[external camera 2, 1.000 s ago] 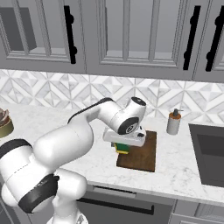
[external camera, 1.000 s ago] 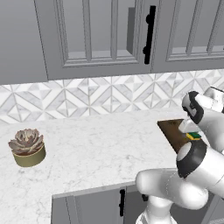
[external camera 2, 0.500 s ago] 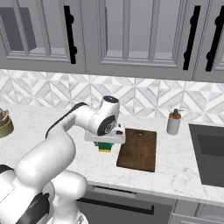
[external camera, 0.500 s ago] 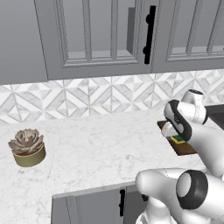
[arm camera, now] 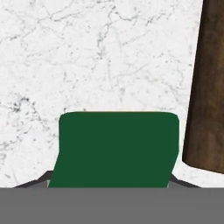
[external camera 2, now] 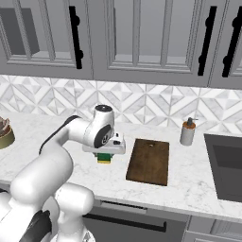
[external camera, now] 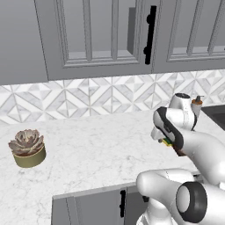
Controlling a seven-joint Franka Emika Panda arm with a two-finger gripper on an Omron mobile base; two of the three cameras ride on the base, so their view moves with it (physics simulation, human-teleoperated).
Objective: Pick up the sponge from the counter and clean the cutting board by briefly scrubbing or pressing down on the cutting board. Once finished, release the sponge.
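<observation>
your gripper [external camera 2: 105, 154] is clamped on the sponge [external camera 2: 104, 158], just left of the cutting board [external camera 2: 149, 161]. release here and it lands on the counter [external camera 2: 198, 179], missing the board.

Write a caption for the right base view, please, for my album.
White robot arm holds a green-and-yellow sponge in its gripper over the marble counter, beside the dark cutting board.

The counter [external camera 2: 189, 184] carries the cutting board [external camera 2: 149, 161], a potted succulent [external camera: 27, 148], and perhaps a dispenser bottle [external camera 2: 187, 132].
</observation>
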